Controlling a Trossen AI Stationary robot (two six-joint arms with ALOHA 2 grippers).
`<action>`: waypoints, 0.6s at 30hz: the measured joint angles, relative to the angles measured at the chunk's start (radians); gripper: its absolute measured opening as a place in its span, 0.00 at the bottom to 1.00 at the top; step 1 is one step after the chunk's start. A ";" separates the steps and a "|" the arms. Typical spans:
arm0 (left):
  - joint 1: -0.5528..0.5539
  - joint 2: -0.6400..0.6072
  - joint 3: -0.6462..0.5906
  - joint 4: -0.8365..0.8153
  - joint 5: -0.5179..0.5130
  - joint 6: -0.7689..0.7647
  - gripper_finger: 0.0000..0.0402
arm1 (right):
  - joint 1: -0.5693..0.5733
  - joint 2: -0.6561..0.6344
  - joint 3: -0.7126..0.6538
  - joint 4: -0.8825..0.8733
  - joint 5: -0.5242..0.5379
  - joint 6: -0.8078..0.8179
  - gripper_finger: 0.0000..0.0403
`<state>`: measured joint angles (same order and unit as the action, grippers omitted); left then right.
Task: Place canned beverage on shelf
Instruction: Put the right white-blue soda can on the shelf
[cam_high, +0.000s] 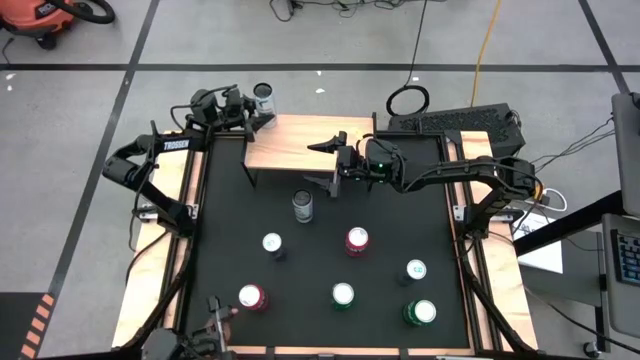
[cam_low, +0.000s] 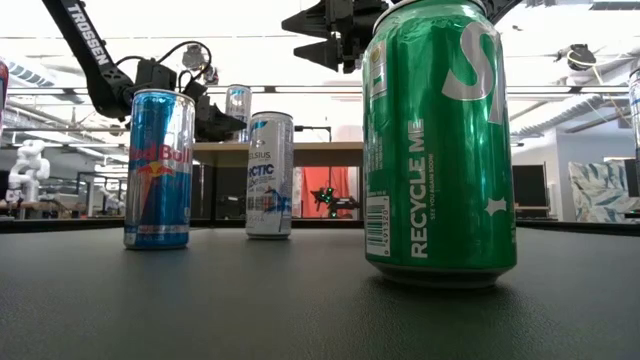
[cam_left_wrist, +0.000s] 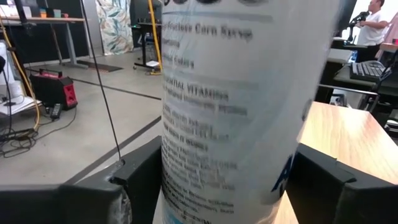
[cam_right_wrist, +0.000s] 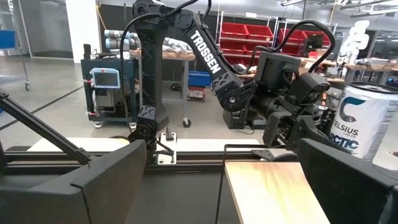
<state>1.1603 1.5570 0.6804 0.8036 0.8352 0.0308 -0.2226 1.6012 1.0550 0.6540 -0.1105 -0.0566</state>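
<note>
My left gripper (cam_high: 245, 108) is shut on a tall silver-white can (cam_high: 263, 97), held upright by the far left corner of the shelf (cam_high: 300, 145), a light-wood board on black legs. The can fills the left wrist view (cam_left_wrist: 242, 106) and also shows in the low view (cam_low: 238, 100) and the right wrist view (cam_right_wrist: 367, 124). My right gripper (cam_high: 322, 143) is open and empty above the shelf's middle; the board (cam_right_wrist: 273, 186) lies below its fingers. My left gripper pinches the can's round wall (cam_left_wrist: 180, 174) between its two fingers (cam_left_wrist: 140, 186), one on each side, around mid-height. The fingers come roughly level from the table's left side. The can stands upright in the hold and seems lifted just clear of the board.
Several cans stand on the black mat nearer than the shelf: a silver one (cam_high: 302, 206), a white-topped one (cam_high: 272, 243), a red one (cam_high: 357, 240), a green one (cam_high: 420, 313) and others. A keyboard (cam_high: 455, 122) lies beyond the table's far right corner.
</note>
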 joint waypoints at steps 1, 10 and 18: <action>0.000 0.000 0.000 -0.001 0.000 0.001 0.72 | 0.000 0.000 0.000 0.000 0.000 0.000 0.99; 0.000 0.001 -0.001 0.002 0.010 0.001 0.77 | 0.000 0.000 0.000 0.000 0.000 0.000 0.99; 0.002 0.002 -0.002 0.059 0.036 -0.056 0.78 | 0.000 0.000 0.000 -0.001 0.000 0.000 0.99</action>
<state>1.1623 1.5585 0.6785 0.8627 0.8716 -0.0248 -0.2226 1.6012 1.0550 0.6533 -0.1107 -0.0570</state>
